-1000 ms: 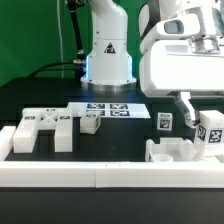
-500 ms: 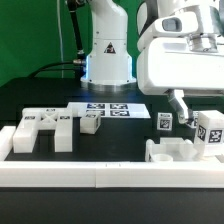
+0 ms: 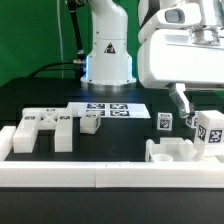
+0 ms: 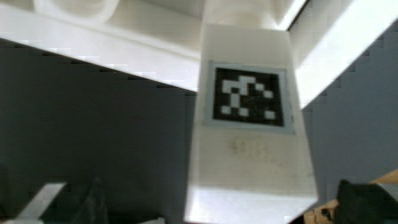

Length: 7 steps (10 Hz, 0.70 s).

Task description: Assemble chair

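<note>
Findings: the gripper (image 4: 205,203) stood over the exterior view's right side of the black table (image 3: 30,100). In the wrist view its dark fingertips (image 4: 54,200) lay well apart, one on either side of an upright white post (image 4: 246,130), with a clear gap at each side. The jaws were wide and held nothing. The post carried a square black-and-white tag (image 4: 249,96) on its face.

The chair was in loose parts. In the exterior view the post (image 3: 210,132) stood just beside a low white block (image 3: 170,150), and whether the two were joined could not be told. A small tagged block (image 3: 165,123) sat near them. A group of tagged white blocks (image 3: 42,130) lay well apart, at the exterior view's left. The marker board (image 3: 108,110) lay between the two groups, and the white border rail (image 3: 100,175) ran along the front
</note>
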Each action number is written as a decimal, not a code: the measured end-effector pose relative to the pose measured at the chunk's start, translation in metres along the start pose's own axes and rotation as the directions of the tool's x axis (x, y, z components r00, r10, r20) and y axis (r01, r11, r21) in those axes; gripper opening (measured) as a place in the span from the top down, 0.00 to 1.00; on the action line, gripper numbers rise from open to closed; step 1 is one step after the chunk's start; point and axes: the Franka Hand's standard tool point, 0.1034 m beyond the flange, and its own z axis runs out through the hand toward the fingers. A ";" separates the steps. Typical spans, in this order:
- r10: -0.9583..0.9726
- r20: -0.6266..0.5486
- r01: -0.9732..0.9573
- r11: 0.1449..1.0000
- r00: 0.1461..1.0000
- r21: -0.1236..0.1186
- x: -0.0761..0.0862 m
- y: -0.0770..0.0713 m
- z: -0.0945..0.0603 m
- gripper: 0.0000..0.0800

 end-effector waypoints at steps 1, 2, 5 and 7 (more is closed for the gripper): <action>-0.002 0.066 0.001 1.000 0.998 0.015 -0.003 -0.003 0.002 0.19; -0.002 0.164 -0.004 0.999 0.986 0.034 -0.004 -0.004 0.004 0.19; -0.012 0.362 -0.015 0.997 0.932 0.072 -0.004 -0.008 0.006 0.19; -0.020 0.434 -0.020 0.996 0.901 0.086 0.000 -0.007 0.007 0.19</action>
